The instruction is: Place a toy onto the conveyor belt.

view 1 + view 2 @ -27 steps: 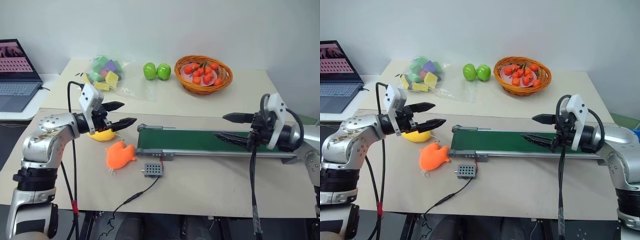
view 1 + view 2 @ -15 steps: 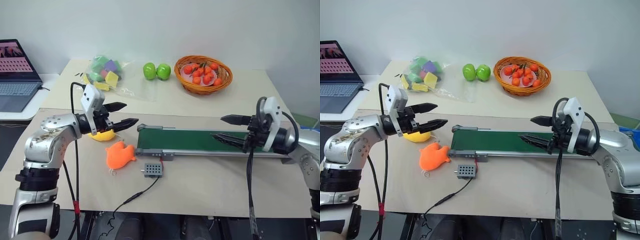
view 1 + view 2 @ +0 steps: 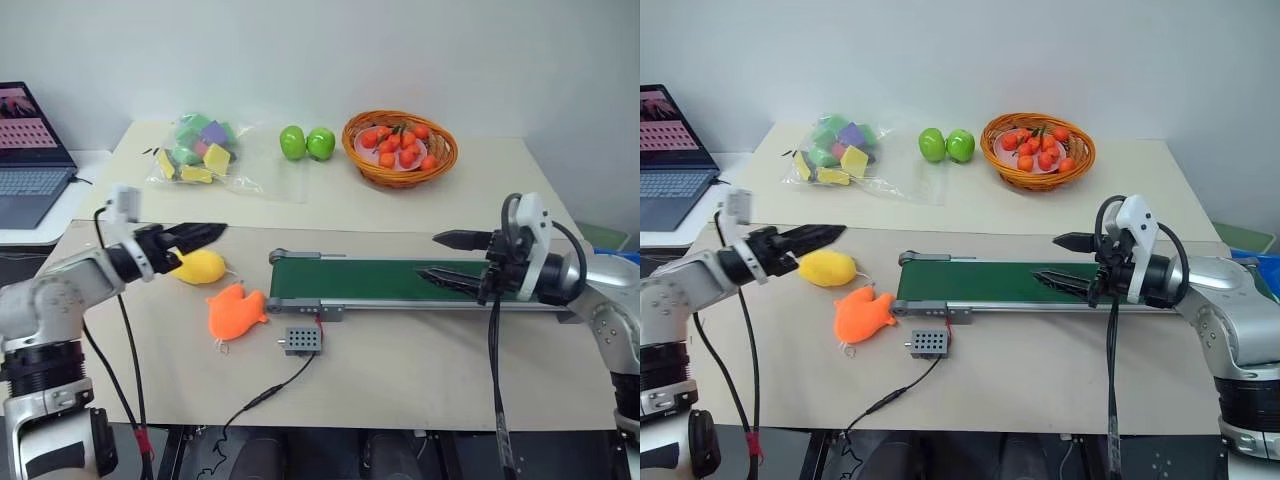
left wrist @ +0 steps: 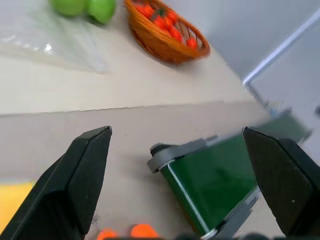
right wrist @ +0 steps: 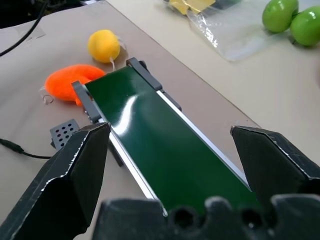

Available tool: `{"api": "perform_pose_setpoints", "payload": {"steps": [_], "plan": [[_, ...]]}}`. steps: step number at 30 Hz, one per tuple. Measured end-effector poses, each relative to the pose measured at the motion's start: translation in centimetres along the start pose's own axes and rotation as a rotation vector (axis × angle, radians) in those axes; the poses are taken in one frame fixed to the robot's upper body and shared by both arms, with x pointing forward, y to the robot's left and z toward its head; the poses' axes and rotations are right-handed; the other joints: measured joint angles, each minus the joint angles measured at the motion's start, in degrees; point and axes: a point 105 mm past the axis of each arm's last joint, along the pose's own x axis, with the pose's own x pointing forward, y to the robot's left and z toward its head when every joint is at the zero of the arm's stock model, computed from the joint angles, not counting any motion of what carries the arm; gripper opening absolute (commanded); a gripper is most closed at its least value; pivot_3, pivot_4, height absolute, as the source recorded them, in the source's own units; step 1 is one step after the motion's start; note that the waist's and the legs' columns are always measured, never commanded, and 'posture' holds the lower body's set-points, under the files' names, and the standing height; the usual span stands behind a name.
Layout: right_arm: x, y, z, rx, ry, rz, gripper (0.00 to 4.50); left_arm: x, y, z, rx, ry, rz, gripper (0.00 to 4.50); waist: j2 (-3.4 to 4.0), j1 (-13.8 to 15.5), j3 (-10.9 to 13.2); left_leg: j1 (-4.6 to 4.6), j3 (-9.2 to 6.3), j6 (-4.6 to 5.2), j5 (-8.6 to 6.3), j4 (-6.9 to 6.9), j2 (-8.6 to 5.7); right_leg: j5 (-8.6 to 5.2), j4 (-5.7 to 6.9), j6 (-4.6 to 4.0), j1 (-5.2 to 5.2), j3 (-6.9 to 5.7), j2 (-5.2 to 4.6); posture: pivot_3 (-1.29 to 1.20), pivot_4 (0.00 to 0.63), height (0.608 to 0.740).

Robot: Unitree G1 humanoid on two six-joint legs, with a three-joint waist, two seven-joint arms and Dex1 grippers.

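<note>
Beside conveyor belt [image 3: 400,281], yellow toy [image 3: 200,266] on table; left gripper [image 3: 195,236] spread, empty above it; right gripper [image 3: 447,259] spread over belt.

So there's a pale beige counter [image 3: 420,370], and the long dark green conveyor belt with its grey metal frame [image 3: 400,283] sits across the middle of it. Just off the belt's left end are a soft yellow lemon-shaped plush toy [image 3: 201,267], an orange fish-shaped plush [image 3: 236,311] and a small grey control box [image 3: 303,340]. Behind the belt: a clear bag of coloured foam blocks [image 3: 200,150], two green apples [image 3: 306,143], and a woven basket of small orange fruit [image 3: 399,148].
</note>
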Motion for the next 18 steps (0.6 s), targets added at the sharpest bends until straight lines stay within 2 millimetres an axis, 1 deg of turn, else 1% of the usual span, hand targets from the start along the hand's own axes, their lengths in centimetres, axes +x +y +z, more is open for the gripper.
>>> {"api": "perform_pose_setpoints", "payload": {"steps": [2, 5, 7, 11, 12, 13, 15, 16, 18], "plan": [[0.4, 0.2, 0.4, -0.012, -0.003, 0.031, 4.5, -1.5, 0.5, -0.2, -0.145, -0.033, -0.01, 4.47, 0.01, -0.12, 0.0, 0.03, 0.01, 0.0, 0.0, 0.0, -0.01, 0.0, 0.01, 0.0, 0.0, 0.04, -0.01, 0.0, 0.15, 0.738], [0.7, 0.3, 0.7, -0.017, -0.005, 0.059, 4.5, -3.7, 1.9, -1.8, -0.347, -0.08, 0.007, 4.47, 0.0, -0.33, -0.01, 0.14, 0.05, -0.04, 0.02, -0.11, 0.0, 0.0, 0.0, 0.0, 0.03, 0.05, -0.01, 0.0, 0.15, 0.738], [0.7, 0.2, 0.8, -0.018, -0.007, 0.064, 4.5, -4.8, 3.0, -2.7, -0.424, -0.104, 0.051, 4.47, -0.02, -0.24, -0.01, 0.19, 0.03, -0.09, 0.05, -0.19, 0.01, 0.0, 0.01, 0.0, 0.04, 0.03, 0.01, 0.0, 0.15, 0.738], [0.6, 0.0, 0.7, -0.018, 0.006, 0.062, 4.5, -8.7, 6.7, -4.5, -0.594, -0.216, 0.2, 4.47, -0.02, -0.2, -0.02, 0.33, 0.09, -0.08, 0.05, -0.3, 0.0, 0.0, 0.01, -0.01, 0.1, 0.07, 0.01, 0.0, 0.15, 0.738], [0.6, 0.0, 0.6, -0.02, 0.009, 0.063, 4.5, -9.5, 7.3, -4.6, -0.614, -0.241, 0.226, 4.47, -0.02, -0.17, -0.02, 0.34, 0.1, -0.08, 0.04, -0.3, 0.01, -0.01, 0.02, -0.02, 0.09, 0.06, 0.01, 0.0, 0.15, 0.738], [0.5, 0.1, 0.6, -0.022, 0.012, 0.066, 4.5, -10.6, 8.3, -4.8, -0.64, -0.279, 0.267, 4.47, -0.02, -0.15, -0.02, 0.34, 0.1, -0.08, 0.04, -0.31, 0.01, -0.01, 0.02, -0.02, 0.1, 0.06, 0.01, 0.0, 0.15, 0.738], [0.5, 0.1, 0.6, -0.025, 0.017, 0.069, 4.5, -11.5, 9.2, -5.0, -0.669, -0.308, 0.304, 4.47, -0.02, 0.0, -0.02, 0.34, 0.1, -0.07, 0.04, -0.31, 0.0, -0.01, 0.02, -0.02, 0.12, 0.06, 0.0, 0.0, 0.15, 0.738], [0.5, 0.1, 0.7, -0.026, 0.016, 0.071, 4.5, -11.6, 9.4, -5.1, -0.686, -0.318, 0.309, 4.47, -0.02, 0.18, -0.02, 0.35, 0.1, -0.08, 0.04, -0.3, -0.01, -0.01, 0.02, -0.02, 0.14, 0.06, 0.0, 0.0, 0.15, 0.738], [0.5, 0.0, 0.9, -0.032, 0.014, 0.072, 4.5, -11.2, 9.7, -5.4, -0.726, -0.326, 0.301, 4.47, -0.02, 0.48, -0.03, 0.36, 0.1, -0.08, 0.04, -0.3, -0.01, 0.0, 0.02, -0.02, 0.16, 0.06, -0.01, 0.0, 0.15, 0.738]]}}
